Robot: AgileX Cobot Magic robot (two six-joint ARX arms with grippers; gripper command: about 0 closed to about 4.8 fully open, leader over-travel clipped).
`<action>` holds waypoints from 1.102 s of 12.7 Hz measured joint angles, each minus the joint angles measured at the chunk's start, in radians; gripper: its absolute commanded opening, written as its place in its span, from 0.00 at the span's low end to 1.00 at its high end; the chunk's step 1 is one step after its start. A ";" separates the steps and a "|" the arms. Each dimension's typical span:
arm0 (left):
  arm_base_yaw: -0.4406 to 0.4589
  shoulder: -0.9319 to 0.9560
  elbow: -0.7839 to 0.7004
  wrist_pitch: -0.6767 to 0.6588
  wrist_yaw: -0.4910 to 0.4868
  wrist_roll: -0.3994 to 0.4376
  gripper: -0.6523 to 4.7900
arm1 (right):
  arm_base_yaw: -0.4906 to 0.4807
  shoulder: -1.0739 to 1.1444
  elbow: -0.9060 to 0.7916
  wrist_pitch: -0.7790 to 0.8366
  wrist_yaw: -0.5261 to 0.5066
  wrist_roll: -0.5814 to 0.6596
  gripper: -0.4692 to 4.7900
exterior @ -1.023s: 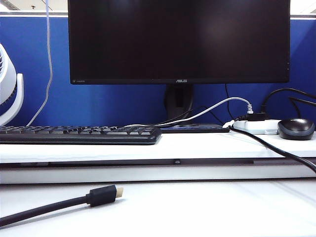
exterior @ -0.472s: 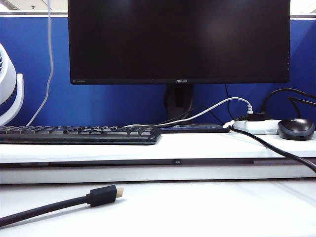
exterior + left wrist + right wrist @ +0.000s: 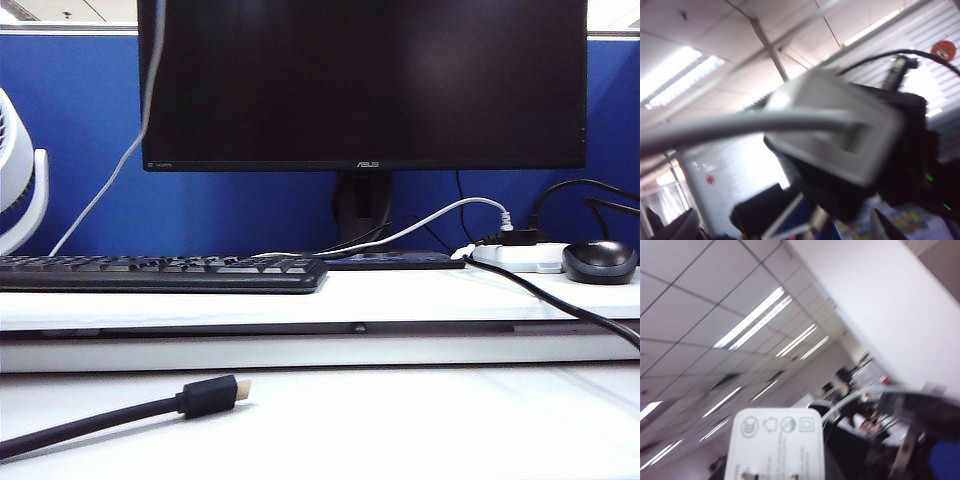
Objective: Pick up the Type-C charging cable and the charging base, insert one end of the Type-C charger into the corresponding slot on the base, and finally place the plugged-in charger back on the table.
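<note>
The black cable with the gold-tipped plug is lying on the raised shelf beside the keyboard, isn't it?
Not quite. The black cable and its gold-tipped plug lie on the lower table surface, in front of the shelf step, well below the keyboard. The exterior view shows this.

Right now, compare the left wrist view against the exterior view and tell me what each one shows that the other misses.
Only the left wrist view: the charging base close up, the Type-C charging cable reaching its green-lined port, a dark gripper behind it, ceiling lights. It is blurred, and the left gripper's fingertips show wide apart at the bottom edge.

Only the exterior view: monitor, keyboard, mouse, black plug on the table; no gripper.

Both: the thin white cable.
</note>
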State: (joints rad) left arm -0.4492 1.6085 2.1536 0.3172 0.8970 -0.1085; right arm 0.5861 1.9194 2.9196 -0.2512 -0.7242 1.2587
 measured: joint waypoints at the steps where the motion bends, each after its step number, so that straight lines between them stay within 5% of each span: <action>1: 0.003 0.000 0.000 -0.049 0.068 0.000 0.97 | -0.019 0.000 0.000 -0.003 0.042 -0.014 0.08; 4: 0.002 -0.016 0.000 -0.176 0.237 -0.021 0.97 | -0.050 0.002 -0.002 -0.015 0.096 -0.056 0.08; 6: 0.001 -0.048 -0.002 -0.313 0.362 -0.041 0.97 | -0.070 0.000 -0.001 -0.115 0.238 -0.249 0.08; 7: 0.001 -0.058 -0.002 -0.315 0.370 -0.041 0.96 | -0.070 0.000 -0.001 -0.151 0.260 -0.288 0.08; 8: 0.003 -0.144 0.000 -0.305 0.355 -0.038 0.96 | -0.067 0.003 -0.002 -0.463 0.412 -0.579 0.08; 14: 0.058 -0.220 0.000 -0.306 0.186 -0.026 0.96 | -0.066 0.032 -0.002 -0.879 0.545 -0.755 0.08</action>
State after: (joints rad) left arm -0.3908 1.3888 2.1536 0.0113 1.0832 -0.1341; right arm 0.5198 1.9514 2.9173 -1.1301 -0.1791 0.5037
